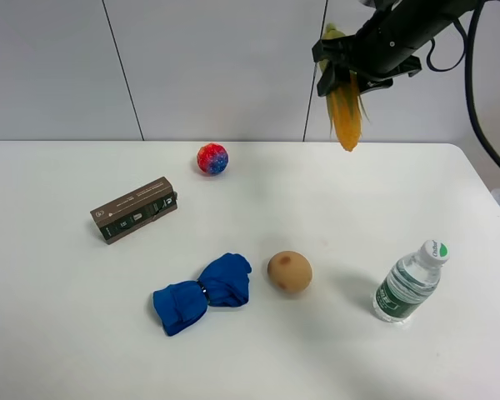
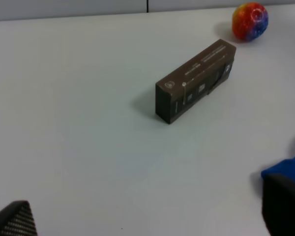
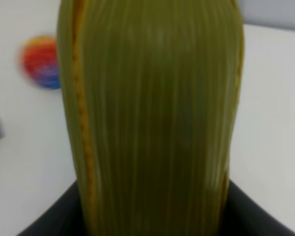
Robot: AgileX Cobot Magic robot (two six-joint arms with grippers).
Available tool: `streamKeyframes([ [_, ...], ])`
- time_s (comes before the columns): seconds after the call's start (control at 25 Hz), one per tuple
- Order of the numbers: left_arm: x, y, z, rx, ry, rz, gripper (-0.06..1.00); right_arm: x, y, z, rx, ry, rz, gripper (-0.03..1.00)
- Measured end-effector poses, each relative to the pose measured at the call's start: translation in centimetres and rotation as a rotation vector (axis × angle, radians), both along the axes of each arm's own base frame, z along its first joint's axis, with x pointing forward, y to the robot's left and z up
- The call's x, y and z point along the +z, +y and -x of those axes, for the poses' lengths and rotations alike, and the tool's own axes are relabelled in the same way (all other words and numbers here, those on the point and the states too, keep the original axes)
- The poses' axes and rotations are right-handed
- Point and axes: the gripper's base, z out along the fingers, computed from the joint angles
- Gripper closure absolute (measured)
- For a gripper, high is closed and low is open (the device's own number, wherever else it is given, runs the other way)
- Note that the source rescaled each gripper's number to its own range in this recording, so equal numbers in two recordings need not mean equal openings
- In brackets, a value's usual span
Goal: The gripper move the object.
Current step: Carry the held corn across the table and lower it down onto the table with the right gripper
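The right hand (image 1: 347,71) is closed on the corn (image 1: 347,117), gripping it at the green husk end so the yellow tip hangs downward, slightly tilted. The corn is high in the air, well above the counter (image 1: 58,333), over its far right part. The left hand (image 2: 147,219) is open with nothing between its fingers, high over the counter near the brown box (image 2: 195,81).

The main risk, as I judge it, is the grip itself. The husk looks smooth, and most of the ear hangs below the hand, so a quick swing or stop could let it slide out. A drop from this height would likely make it bounce and roll. It could then knock the tan ball (image 1: 289,272), which would roll away, or tip the upright water bottle (image 1: 410,283).

A second concern is sight. The husk fills the middle of the right wrist view, so that camera shows little of where the corn would land. Lowering it toward the blue cloth (image 1: 202,292) or the colourful ball (image 1: 212,158) could end in a bump.
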Motion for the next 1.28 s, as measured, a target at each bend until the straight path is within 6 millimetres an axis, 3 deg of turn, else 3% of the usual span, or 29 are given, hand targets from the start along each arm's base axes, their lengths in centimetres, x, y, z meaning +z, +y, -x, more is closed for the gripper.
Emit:
streamKeyframes([
  [0.44, 0.0, 0.0, 0.0, 0.000, 0.000, 0.000, -0.06, 0.9, 6.0, 2.3, 0.494, -0.251, 0.120, 0.95],
  [0.68, 0.0, 0.0, 0.0, 0.000, 0.000, 0.000, -0.06, 1.0, 10.0, 4.4, 0.916, -0.502, 0.313, 0.95],
  [0.72, 0.0, 0.0, 0.0, 0.000, 0.000, 0.000, -0.06, 1.1, 11.4, 5.2, 1.057, -0.598, 0.378, 0.95],
  [0.88, 0.0, 0.0, 0.0, 0.000, 0.000, 0.000, -0.06, 1.1, 14.1, 6.8, 1.263, -0.761, 0.475, 0.95],
  [1.0, 0.0, 0.0, 0.0, 0.000, 0.000, 0.000, -0.06, 0.2, 16.0, 7.6, 1.386, -0.831, 0.565, 0.95],
  [1.28, 0.0, 0.0, 0.0, 0.000, 0.000, 0.000, -0.06, -4.3, 19.4, 8.5, 1.606, -0.806, 0.702, 0.95],
])
